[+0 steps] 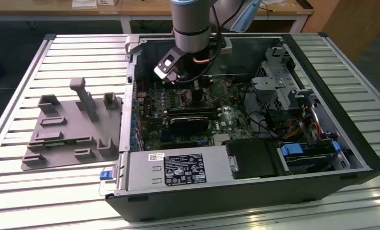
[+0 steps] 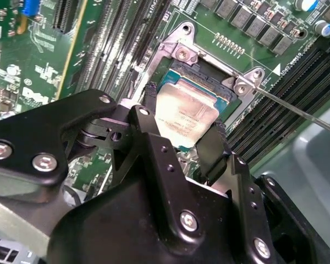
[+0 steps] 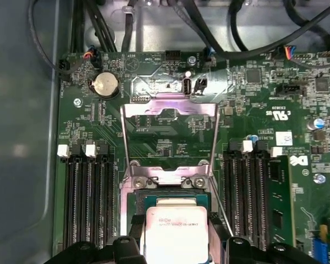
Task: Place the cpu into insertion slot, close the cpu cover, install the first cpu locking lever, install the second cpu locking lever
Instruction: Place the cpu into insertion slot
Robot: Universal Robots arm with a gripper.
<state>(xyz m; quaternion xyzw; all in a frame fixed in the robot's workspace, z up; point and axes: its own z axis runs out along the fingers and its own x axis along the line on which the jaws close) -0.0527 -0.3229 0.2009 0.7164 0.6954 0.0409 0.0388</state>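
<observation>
My gripper (image 2: 181,125) reaches down into the open computer case (image 1: 362,158), over the motherboard (image 1: 191,91). Its black fingers (image 2: 148,102) are shut on the edges of the cpu (image 2: 186,113), a flat silver-topped chip. The cpu (image 3: 176,226) lies level over the insertion slot (image 3: 170,193), and I cannot tell whether it is seated. In the second wrist view the slot's dark socket (image 2: 201,77) shows past the chip. The cpu cover (image 3: 169,105) is swung fully open, standing upright from its hinge. A thin wire locking lever (image 2: 297,110) stands released beside the slot.
Black memory slots (image 3: 88,203) flank the socket on both sides. A black upright board (image 1: 188,122) sits just in front of the arm. Cables and a drive cage (image 1: 285,91) fill the exterior view's right. A grey fixture plate (image 1: 72,129) lies outside the case on the exterior view's left.
</observation>
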